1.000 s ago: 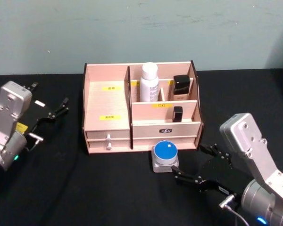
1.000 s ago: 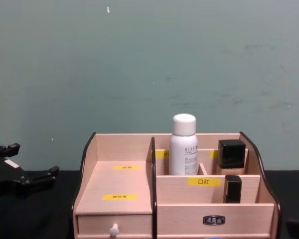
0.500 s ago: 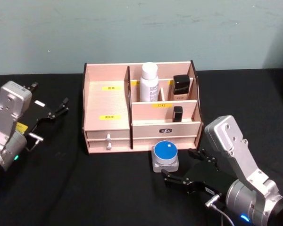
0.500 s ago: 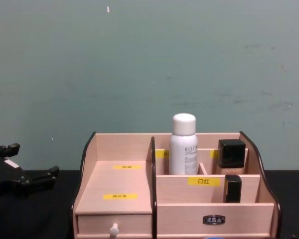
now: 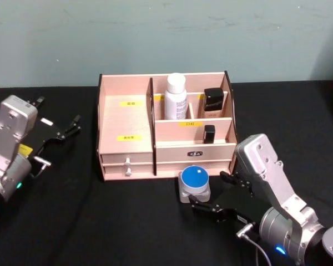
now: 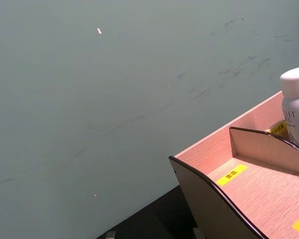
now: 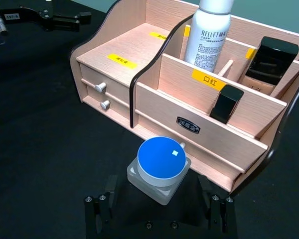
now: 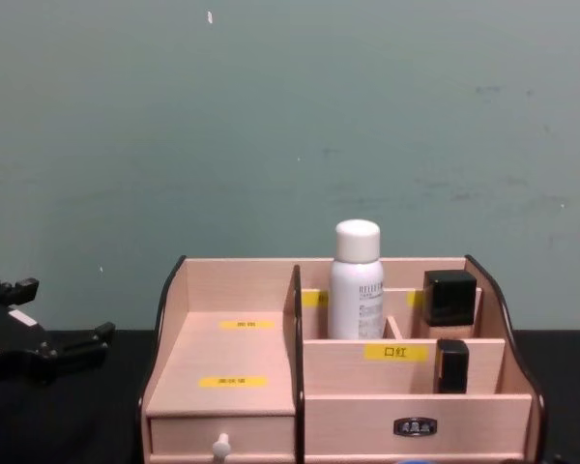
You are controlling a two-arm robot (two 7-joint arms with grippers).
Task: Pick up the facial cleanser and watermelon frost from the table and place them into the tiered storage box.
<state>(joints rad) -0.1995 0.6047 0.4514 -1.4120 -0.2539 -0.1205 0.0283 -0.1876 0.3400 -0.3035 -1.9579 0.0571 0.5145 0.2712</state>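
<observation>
Head view, lower right of the frame: my right gripper (image 5: 207,192) lies low over the black table (image 5: 116,227), its two dark fingers spread wide apart. The watermelon frost (image 5: 194,183), a squat clear jar with a round blue lid, stands on the table at the mouth of that spread. One fingertip is at its near side and the other at its right. In the right wrist view the jar (image 7: 159,168) sits between the two fingers (image 7: 96,215) with a gap of bare table on each side, so I grip nothing.

Just behind the jar, at the centre of the frame, stands the tiered storage box (image 5: 125,119); the jar is close to its front wall, below the small dark nameplate. A white drawer knob (image 5: 128,164) shows at the lower left of the box front. In the middle step on the right a small black tube (image 5: 209,133) stands to the right of a yellow label.

One step farther back, the facial cleanser (image 5: 176,97) stands upright in the rear compartment, its white cap rising above the back wall. A black-capped square bottle (image 5: 213,103) stands in the compartment to its right.

At the left edge of the frame, well apart from the box, my left gripper (image 5: 60,109) rests idle with its fingers parted and empty. A pale green wall (image 5: 155,33) closes the upper part of the frame.
</observation>
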